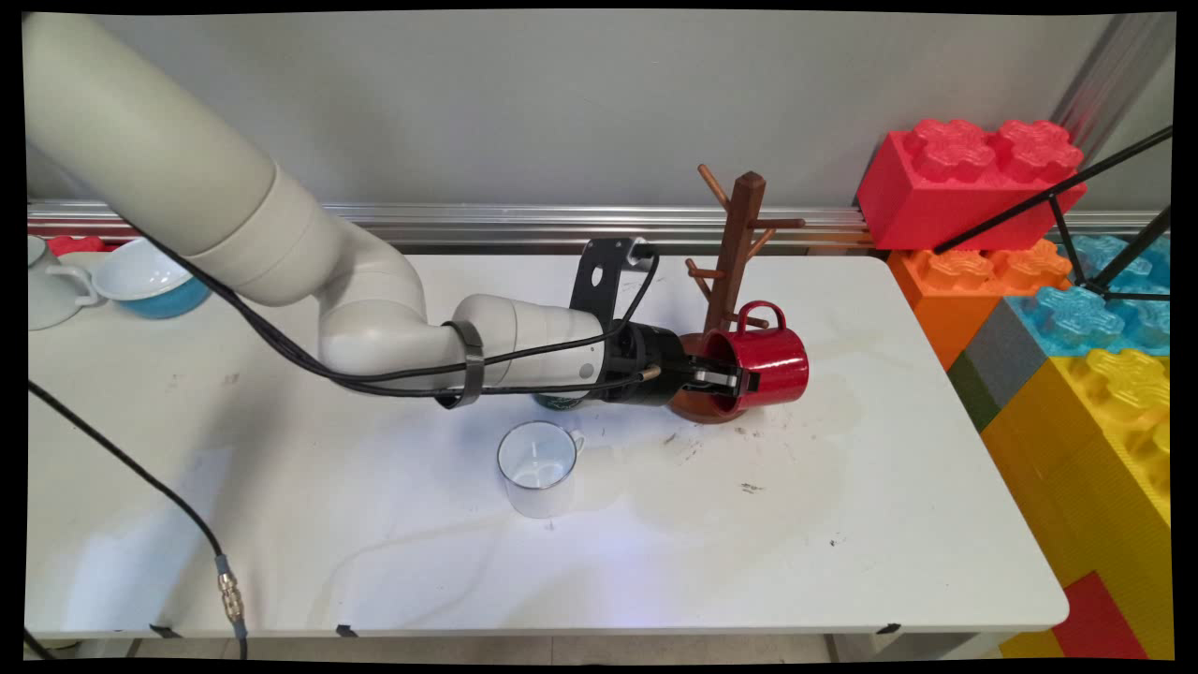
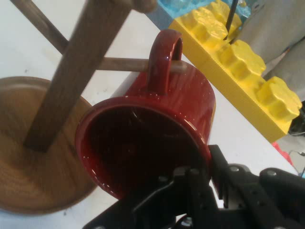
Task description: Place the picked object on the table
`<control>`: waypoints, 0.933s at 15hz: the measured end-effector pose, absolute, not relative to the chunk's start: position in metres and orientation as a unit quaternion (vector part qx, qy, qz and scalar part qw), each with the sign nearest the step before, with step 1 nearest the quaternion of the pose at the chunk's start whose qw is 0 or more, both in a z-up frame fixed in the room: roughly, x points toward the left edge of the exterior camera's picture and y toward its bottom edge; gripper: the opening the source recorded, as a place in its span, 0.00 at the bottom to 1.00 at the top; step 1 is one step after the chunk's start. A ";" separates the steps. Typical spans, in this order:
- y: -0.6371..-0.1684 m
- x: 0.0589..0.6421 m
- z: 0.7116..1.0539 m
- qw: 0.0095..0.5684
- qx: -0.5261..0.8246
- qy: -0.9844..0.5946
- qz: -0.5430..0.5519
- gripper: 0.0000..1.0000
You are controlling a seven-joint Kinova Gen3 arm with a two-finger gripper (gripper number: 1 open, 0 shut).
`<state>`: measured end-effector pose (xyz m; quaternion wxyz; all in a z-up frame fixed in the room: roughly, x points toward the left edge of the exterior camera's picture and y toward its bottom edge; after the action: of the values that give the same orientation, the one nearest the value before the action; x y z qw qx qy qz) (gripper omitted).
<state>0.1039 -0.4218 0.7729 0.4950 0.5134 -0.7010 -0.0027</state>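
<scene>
Clamped on the rim of a red mug (image 1: 763, 365), the tool (image 1: 725, 379) had one finger inside the mouth and the other against the outer wall, closed down to the thickness of that wall; the hand view showed the same pinch at the mug's (image 2: 157, 138) lower rim, with the tool (image 2: 202, 183) rising from the bottom edge. The mug lay on its side, mouth toward the arm and handle (image 2: 164, 59) upward, with a peg (image 2: 124, 64) of the wooden mug tree (image 1: 735, 253) running across just behind the handle loop; whether the peg actually passed through the loop could not be told. A thin-wall pinch on a glazed, glossy rim looked liable to slip or let the mug pivot about the fingers, in my judgement, and any twist could have knocked the handle against the peg and tipped the tree on its round base (image 2: 28, 181), which sat directly beside the mug. On the tabletop (image 1: 889, 524), nearer the camera than the tool, stood a white enamel mug (image 1: 538, 468), well apart from the red one. A dark object (image 1: 560, 402) sat partly hidden under the wrist. Farther off at the left edge sat a blue bowl (image 1: 150, 281) and a white cup (image 1: 51, 290), and large toy bricks (image 1: 973, 178) were stacked to the right.
</scene>
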 end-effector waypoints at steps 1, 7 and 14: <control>-0.419 0.104 0.775 0.495 0.514 -0.701 -0.005 0.00; -0.396 0.101 0.788 0.495 0.512 -0.702 -0.024 0.00; -0.383 0.098 0.810 0.501 0.499 -0.707 -0.029 0.00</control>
<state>0.0984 -0.3830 0.8100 0.5006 0.4987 -0.7070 -0.0290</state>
